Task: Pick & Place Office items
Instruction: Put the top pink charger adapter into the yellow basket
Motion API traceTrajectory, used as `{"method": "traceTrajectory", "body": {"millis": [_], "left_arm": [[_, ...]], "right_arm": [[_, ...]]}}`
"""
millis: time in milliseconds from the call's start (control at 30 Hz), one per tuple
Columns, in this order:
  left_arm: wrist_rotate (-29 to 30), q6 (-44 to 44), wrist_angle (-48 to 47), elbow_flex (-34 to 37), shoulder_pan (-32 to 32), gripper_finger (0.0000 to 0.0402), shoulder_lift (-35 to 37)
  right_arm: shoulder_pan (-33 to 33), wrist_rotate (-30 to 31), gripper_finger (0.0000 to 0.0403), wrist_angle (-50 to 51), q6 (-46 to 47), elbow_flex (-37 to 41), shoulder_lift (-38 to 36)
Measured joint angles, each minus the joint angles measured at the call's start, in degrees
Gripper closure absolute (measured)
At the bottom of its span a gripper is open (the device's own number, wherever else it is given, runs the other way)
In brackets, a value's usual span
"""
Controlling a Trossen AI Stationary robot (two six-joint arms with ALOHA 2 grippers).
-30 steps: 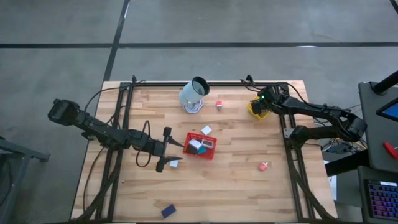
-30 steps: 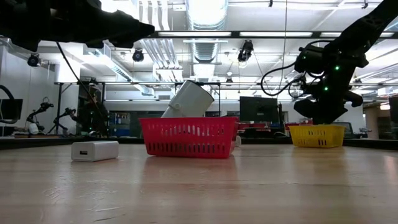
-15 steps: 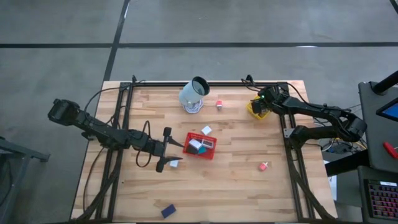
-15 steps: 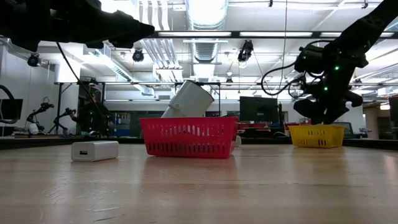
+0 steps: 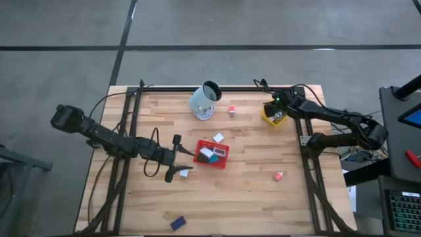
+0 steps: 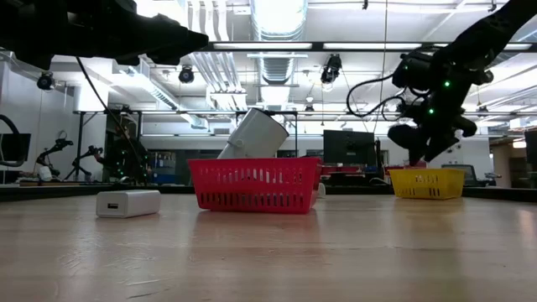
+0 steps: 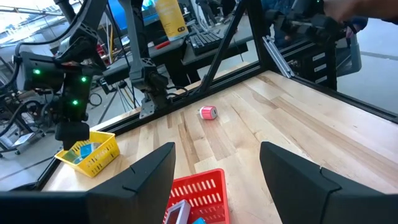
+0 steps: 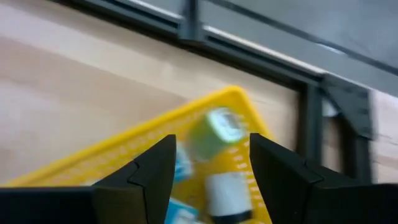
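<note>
Hovering over yellow tray (image 5: 270, 118), right gripper (image 5: 279, 113) jaws apart, empty. Pink block (image 5: 279, 176) nearer right arm. Left gripper (image 5: 179, 166) jaws apart, beside white block (image 5: 185, 173).

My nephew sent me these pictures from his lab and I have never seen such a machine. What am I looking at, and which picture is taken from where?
It is a robot with two dark arms at a wooden table. One picture looks straight down, one looks level across the table, and two come from cameras on the wrists.

The right gripper hangs over a yellow mesh tray with its fingers apart, holding nothing; small items lie in the tray below. The left gripper, also open and empty, waits beside a red mesh tray that holds a few small blocks.

Also on the table: a pale cup, two white blocks, a dark blue block and two small pink-red pieces.
</note>
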State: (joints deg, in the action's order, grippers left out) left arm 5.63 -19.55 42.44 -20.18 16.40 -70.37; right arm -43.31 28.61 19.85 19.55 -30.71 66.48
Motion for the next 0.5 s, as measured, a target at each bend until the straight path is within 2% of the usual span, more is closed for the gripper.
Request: {"method": "traceTrajectory", "body": {"millis": [333, 500], "left_arm": [[0.00, 0.00, 0.00, 0.00, -0.04, 0.0162, 0.00], [0.00, 0.00, 0.00, 0.00, -0.04, 0.0162, 0.00]], "right_arm": [[4.52, -13.65, 0.0193, -6.06, -0.21, -0.91, -0.01], [8.49, -16.68, 0.0190, -8.80, 1.30, -0.94, 2.00]]}}
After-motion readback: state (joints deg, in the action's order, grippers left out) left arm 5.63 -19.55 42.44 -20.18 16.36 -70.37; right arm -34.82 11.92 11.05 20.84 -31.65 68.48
